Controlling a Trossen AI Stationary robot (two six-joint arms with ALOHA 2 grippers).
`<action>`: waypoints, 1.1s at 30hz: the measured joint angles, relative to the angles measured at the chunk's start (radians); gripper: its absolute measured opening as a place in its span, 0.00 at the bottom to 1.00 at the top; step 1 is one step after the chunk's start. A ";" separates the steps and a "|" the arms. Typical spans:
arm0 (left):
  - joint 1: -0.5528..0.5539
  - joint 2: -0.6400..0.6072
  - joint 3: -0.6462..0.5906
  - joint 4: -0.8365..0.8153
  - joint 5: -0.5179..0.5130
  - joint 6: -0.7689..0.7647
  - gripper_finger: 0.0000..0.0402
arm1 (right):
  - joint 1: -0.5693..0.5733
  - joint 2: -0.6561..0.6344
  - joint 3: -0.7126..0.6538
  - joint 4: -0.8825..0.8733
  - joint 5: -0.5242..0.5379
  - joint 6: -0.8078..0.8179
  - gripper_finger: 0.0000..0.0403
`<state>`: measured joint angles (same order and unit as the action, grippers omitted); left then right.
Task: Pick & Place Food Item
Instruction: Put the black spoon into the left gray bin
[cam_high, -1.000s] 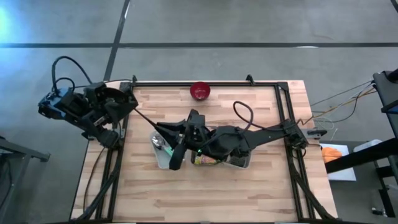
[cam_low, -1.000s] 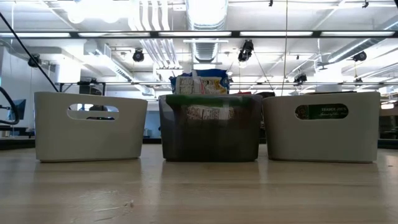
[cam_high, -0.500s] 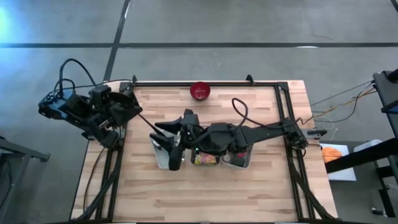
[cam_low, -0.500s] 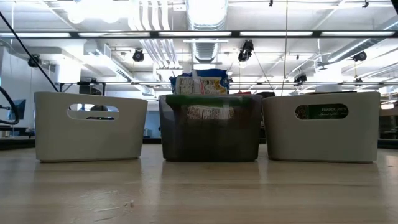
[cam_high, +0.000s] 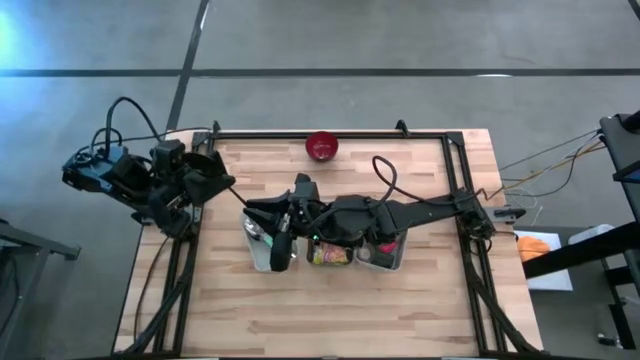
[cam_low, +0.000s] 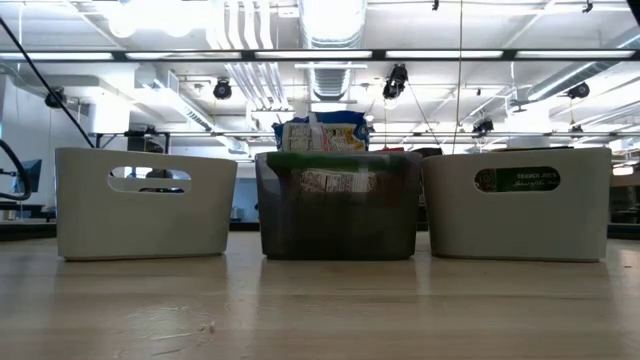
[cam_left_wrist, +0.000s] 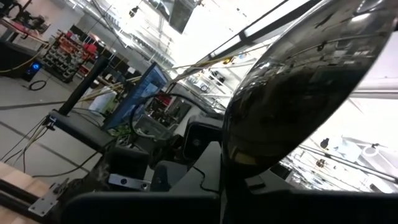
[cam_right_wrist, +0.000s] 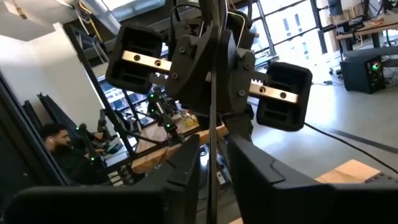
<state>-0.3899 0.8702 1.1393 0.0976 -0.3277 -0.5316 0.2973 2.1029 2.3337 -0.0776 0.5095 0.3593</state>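
Note:
A thin dark handle (cam_high: 240, 194) spans between my two grippers above the table's left part. Its glossy dark rounded end (cam_left_wrist: 298, 93) fills the left wrist view. My left gripper (cam_high: 225, 183) is at the table's left edge, shut on it. My right gripper (cam_right_wrist: 211, 146) reaches over the bins with the handle (cam_right_wrist: 210, 99) between its fingers. Food packets (cam_low: 320, 133) stick out of the dark middle bin (cam_low: 337, 205), which stands on the table. My left gripper has the utensil where the handle meets the rounded end (cam_left_wrist: 225, 168); its own fingers (cam_left_wrist: 155, 208) hide the contact. The utensil is clear of the table. My right gripper has the handle (cam_right_wrist: 211, 134) between its two fingers (cam_right_wrist: 189, 155), which lie across it. A narrow slit shows on each side of the handle, so I cannot tell whether they touch it.
A white bin (cam_low: 145, 205) and another white bin (cam_low: 518, 205) flank the dark one; all three lie under my right arm (cam_high: 400, 215) in the high view. A red bowl (cam_high: 321, 146) sits at the table's far edge. A person sits beyond the table (cam_right_wrist: 59, 152).
My right wrist has tipped a little. My left gripper has drawn slightly toward my right one, and the stretch of handle showing between the two grippers is shorter than before. The utensil stays clear of the table.

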 joint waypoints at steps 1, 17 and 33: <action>0.000 0.005 0.000 -0.001 0.000 0.000 0.00 | -0.002 0.000 0.000 -0.001 -0.010 0.000 0.17; 0.001 0.002 -0.001 -0.054 0.000 0.003 0.00 | -0.009 -0.020 0.001 -0.120 -0.021 0.029 0.02; 0.001 -0.018 0.001 -0.138 0.014 -0.044 0.53 | -0.032 -0.035 0.000 -0.211 -0.004 0.098 0.02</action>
<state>-0.3893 0.8520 1.1404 -0.0405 -0.3134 -0.5754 0.2649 2.0676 2.3341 -0.2882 0.5055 0.4568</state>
